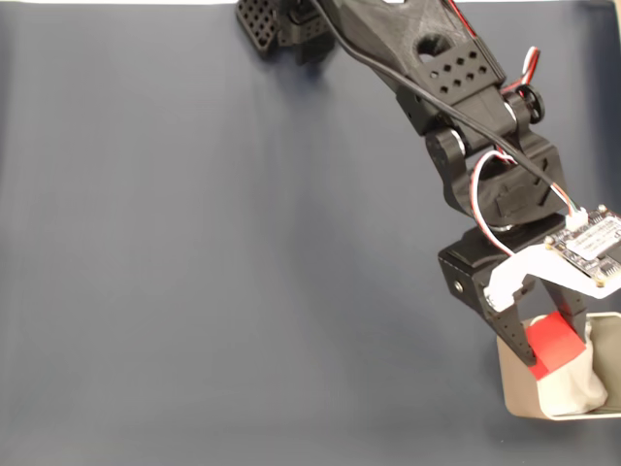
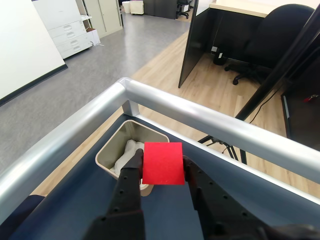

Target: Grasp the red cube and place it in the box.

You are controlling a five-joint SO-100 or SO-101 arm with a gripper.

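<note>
Wrist view shows the gripper (image 2: 161, 172) pinching the red cube (image 2: 162, 163) between both fingers, held above the near edge of the box (image 2: 107, 155) so it can drop onto the white lining (image 2: 126, 154). In the fixed view the cube (image 1: 553, 342) hangs over the box's (image 1: 514, 393) left wall, probably close to release.

Legible text, labels, brands, numbers, signs: none in either the fixed view or the wrist view. The red cube (image 2: 162, 163) has plain, unmarked faces. The box (image 2: 107, 155) carries no print on its visible wall. The small circuit board (image 1: 590, 243) mounted on the arm shows components but no characters that can be made out. The white cabinet (image 2: 67, 35) fronts in the wrist view bear no readable labels.
</note>
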